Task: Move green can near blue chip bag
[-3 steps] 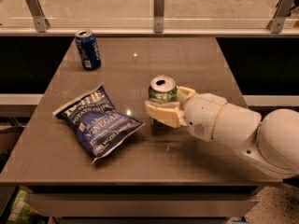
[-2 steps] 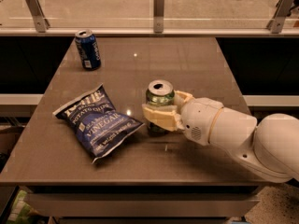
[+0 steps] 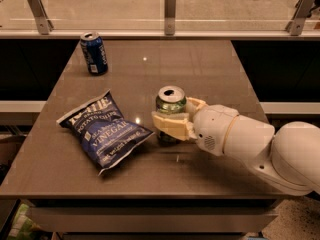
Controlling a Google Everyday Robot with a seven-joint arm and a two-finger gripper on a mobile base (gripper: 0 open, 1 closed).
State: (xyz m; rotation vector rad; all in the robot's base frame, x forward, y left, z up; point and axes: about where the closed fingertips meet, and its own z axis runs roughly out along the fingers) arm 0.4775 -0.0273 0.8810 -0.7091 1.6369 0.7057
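Gripper (image 3: 174, 118) near table (image 3: 210, 69) centre, jaws opening around green can (image 3: 171, 103), can upright, blue chip bag (image 3: 105, 129) just beside at its 9 o'clock, dark blue can (image 3: 94, 53) well apart at 11 o'clock

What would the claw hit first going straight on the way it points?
Probably the chip bag. The claw, opening around the green can, points at the bag's nearest corner, with a small gap between them; depth is uncertain.
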